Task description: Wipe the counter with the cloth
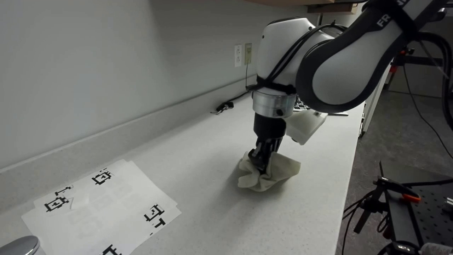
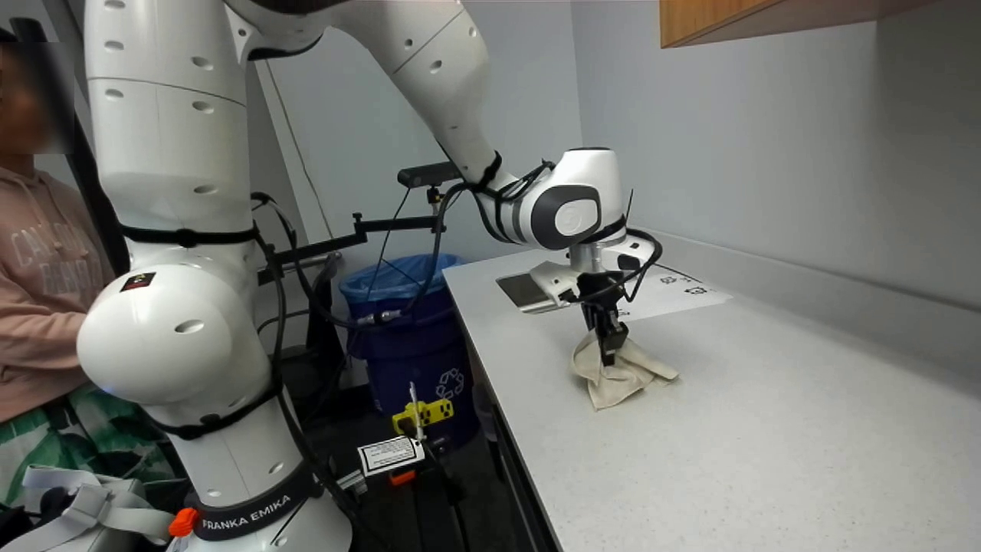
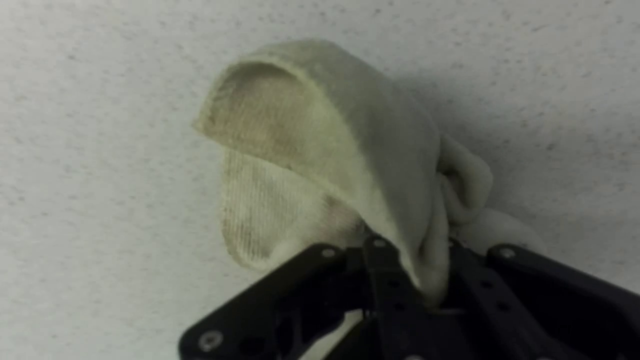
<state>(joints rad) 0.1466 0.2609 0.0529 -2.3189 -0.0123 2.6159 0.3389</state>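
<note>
A beige cloth (image 1: 285,168) lies crumpled on the light speckled counter (image 1: 198,173); it also shows in an exterior view (image 2: 613,389). My gripper (image 1: 262,166) points down into the middle of the cloth, also in an exterior view (image 2: 609,354). In the wrist view my gripper (image 3: 417,250) is shut on a fold of the cloth (image 3: 395,125), which is pinched between the two black fingers. A loose flap of the cloth arches up and forward. The fingertips are partly hidden by the cloth. The counter (image 3: 100,200) shows around it.
White sheets with black markers (image 1: 131,209) lie on the counter. A silver lid (image 1: 21,246) shows at a corner. A black cable end (image 1: 224,106) lies by the wall. A dark flat object with a silver edge (image 2: 529,293) lies near the counter's open edge. A person (image 2: 38,291) stands behind the arm.
</note>
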